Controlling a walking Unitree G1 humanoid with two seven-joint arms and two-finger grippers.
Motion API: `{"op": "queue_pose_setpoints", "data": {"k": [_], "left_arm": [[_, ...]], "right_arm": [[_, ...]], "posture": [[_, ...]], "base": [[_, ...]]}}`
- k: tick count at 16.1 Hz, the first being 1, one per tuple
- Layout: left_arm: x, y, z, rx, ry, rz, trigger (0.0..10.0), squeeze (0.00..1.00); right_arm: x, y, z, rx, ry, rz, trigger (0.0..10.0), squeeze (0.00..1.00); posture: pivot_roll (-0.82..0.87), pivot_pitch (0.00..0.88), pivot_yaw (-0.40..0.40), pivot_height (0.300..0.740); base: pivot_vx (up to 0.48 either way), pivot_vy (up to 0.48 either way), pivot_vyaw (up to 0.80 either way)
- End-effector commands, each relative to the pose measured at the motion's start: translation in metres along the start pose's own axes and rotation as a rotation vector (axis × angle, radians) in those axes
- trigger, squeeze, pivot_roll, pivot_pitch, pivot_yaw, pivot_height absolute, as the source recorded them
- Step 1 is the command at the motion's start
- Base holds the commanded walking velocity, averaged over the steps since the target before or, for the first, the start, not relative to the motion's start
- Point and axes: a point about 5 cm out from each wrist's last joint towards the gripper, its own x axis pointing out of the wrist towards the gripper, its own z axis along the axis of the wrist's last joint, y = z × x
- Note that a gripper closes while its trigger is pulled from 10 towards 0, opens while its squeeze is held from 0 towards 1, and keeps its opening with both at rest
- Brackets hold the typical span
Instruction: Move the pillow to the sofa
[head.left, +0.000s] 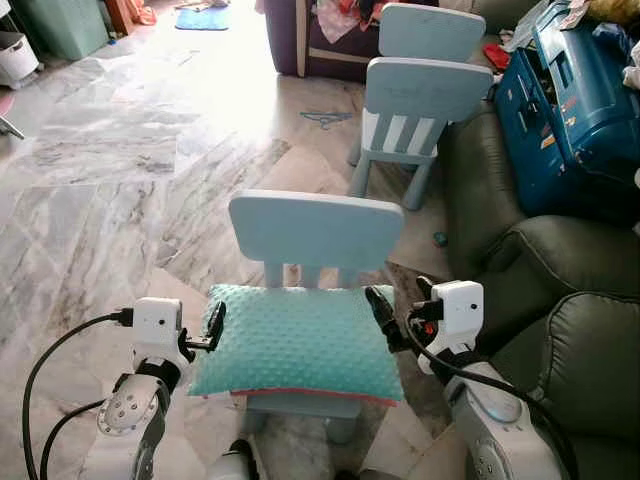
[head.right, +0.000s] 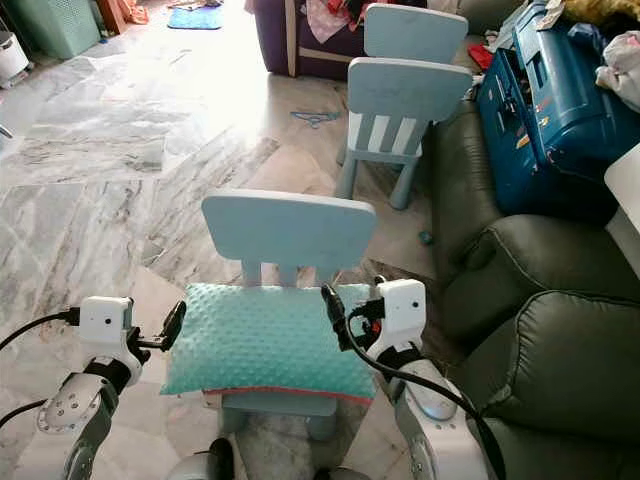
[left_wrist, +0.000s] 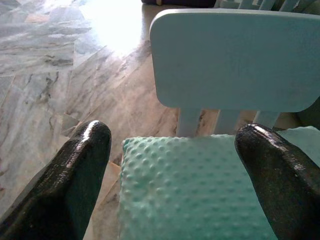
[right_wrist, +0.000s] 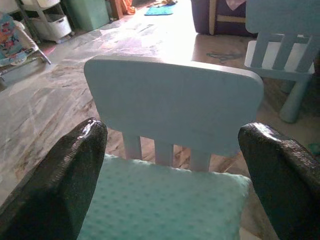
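Teal, dimpled pillow (head.left: 297, 343) lies flat on the seat of a small pale-blue chair (head.left: 315, 228), overhanging the seat's front edge, a thin reddish seam along that edge. Chair back stands upright just behind it.

Left gripper (head.left: 212, 326) sits at the pillow's left end, black fingers (left_wrist: 75, 170) spread wide, as the left wrist view shows them either side of the pillow's corner; not pinching anything. Whether a fingertip touches the fabric, cannot tell.

Right gripper (head.left: 385, 317) sits at the pillow's right end, near the back corner. Its fingers (right_wrist: 65, 180) are likewise spread apart, the pillow and chair back seen between them in the right wrist view.

Dark green sofa (head.left: 540, 290) stands just to the robot's right of the chair, well-stuffed arms and cushions. A blue case (head.left: 570, 110) rests further along it.

Two more pale-blue chairs (head.left: 425, 95) stand beyond the first, one behind the other. Marble-patterned floor (head.left: 110, 180) is sunlit toward the far side. A purple couch (head.left: 320, 35) sits at the far end of the room.
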Motion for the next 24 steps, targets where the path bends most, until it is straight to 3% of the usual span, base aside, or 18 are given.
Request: {"op": "queue_pose_setpoints", "data": {"k": [1,10,24], "left_arm": [[-0.003,0.0015,-0.0035,-0.002,0.02,0.001,10.0,0.0],[-0.0035,0.0,-0.0049,-0.011,0.028,-0.003,10.0,0.0],[-0.0041,-0.0043,-0.0066,-0.021,0.033,-0.007,10.0,0.0]], "right_arm": [[-0.0032,-0.0012,0.0017,0.002,0.0,-0.008,10.0,0.0],[-0.0051,-0.0003,0.0011,-0.001,0.008,-0.002,10.0,0.0],[-0.0079,-0.0004,0.0012,-0.003,0.018,0.009,10.0,0.0]], "posture": [[-0.03,0.18,-0.054,0.74],[-0.03,0.189,-0.055,0.74],[-0.04,0.195,-0.065,0.552]], "base": [[0.0,0.0,0.0],[0.0,0.0,0.0],[0.0,0.0,0.0]]}}
